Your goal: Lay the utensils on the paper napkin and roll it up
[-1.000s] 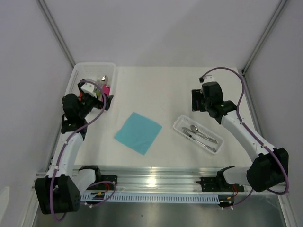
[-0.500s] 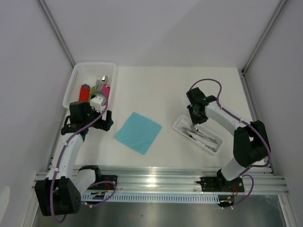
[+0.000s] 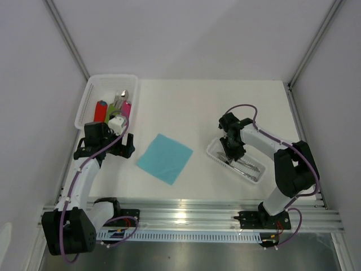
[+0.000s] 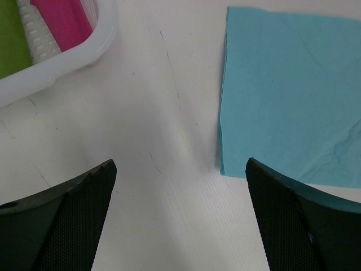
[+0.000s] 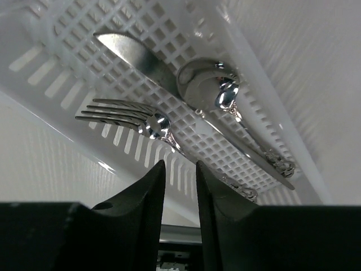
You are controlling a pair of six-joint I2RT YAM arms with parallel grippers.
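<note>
Right gripper (image 5: 179, 165) points down over utensils (image 5: 198, 90) — jaws narrow (left gripper (image 4: 180, 162) wide).

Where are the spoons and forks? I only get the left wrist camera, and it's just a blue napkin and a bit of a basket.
Observer: The utensils lie in a white slotted tray, to the right of the napkin.
Operator: Is the other tool near them?
Observer: Yes, the right tool hangs just over the tray, by the handle of the fork.
Operator: Is it holding one?
Observer: Its fingers are close together, but I can't tell if they pinch anything.
</note>
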